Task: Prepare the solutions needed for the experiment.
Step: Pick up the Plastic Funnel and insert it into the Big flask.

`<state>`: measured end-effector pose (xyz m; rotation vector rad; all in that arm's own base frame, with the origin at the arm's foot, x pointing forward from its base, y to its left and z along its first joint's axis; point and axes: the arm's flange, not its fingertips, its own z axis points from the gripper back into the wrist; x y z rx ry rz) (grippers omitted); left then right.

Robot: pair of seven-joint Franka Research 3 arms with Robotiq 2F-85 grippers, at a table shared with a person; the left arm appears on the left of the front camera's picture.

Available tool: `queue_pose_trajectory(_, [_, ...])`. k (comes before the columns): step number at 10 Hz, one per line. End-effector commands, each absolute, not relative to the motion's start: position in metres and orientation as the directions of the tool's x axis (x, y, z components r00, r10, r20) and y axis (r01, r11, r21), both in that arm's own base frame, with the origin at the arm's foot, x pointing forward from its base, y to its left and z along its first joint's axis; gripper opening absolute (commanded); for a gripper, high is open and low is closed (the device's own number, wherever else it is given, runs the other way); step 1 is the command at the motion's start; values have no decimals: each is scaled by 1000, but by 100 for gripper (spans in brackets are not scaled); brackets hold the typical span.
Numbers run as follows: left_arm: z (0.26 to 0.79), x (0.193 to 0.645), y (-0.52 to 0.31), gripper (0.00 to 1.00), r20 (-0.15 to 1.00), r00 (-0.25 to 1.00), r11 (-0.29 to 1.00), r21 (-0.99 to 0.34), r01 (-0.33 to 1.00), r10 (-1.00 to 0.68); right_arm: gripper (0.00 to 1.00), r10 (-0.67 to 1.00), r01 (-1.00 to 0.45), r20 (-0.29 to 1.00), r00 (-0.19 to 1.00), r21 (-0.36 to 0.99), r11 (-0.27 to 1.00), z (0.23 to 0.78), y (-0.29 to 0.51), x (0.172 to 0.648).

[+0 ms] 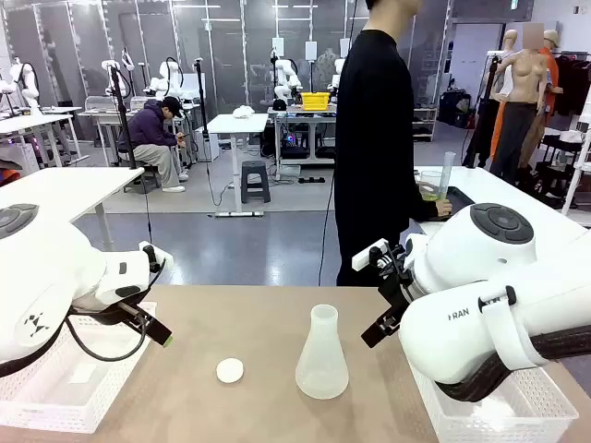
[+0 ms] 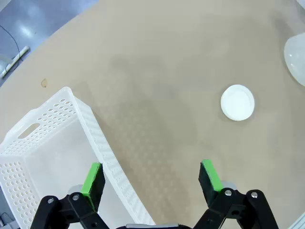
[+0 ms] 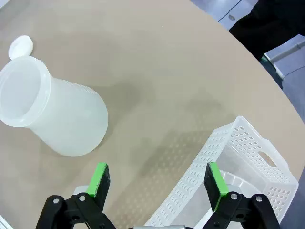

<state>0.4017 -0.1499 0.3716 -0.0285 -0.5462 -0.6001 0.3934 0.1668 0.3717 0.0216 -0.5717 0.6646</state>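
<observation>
- The left gripper is nearest its wrist camera. Its jaws are spread wide and released, and nothing is between the green pads.
- From these jaws, the wall of the left basket is at 9 o'clock, just beside one finger. The small white cap lies flat on the table at 1 o'clock, apart from the jaws.
- The right gripper is also released, with its jaws wide and holding nothing.
- From it, the translucent flask stands upright at 10 o'clock. The right basket is at 3 o'clock, near one finger.
- In the front view the flask looks empty, as I see no yellow layer in it.
- The solution seems to be a pale yellow-green layer in a beaker on another table, at 2 o'clock from the flask. The person stands beside the beaker with one hand on the table by a tall cylinder.
- Risk, in my judgement: the flask is light and has a narrow neck, so a wide finger that comes sideways can tip it.
- A jaw can catch a basket wall when it lifts, because both baskets are so close.
- The cap is flat and may slide away under the pads.
- The liquid can spill if it is poured while an arm moves near the flask.
</observation>
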Motion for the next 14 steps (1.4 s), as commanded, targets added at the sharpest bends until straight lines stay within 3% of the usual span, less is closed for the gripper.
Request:
queue_pose_trajectory(1, [372,402,-150,100,496,688,829,130,544,-529,100,577,-588,508,640,-159,793,372,167,393])
queue_pose_trajectory(14, [372,402,-150,100,496,688,829,130,544,-529,100,577,-588,508,640,-159,793,372,167,393])
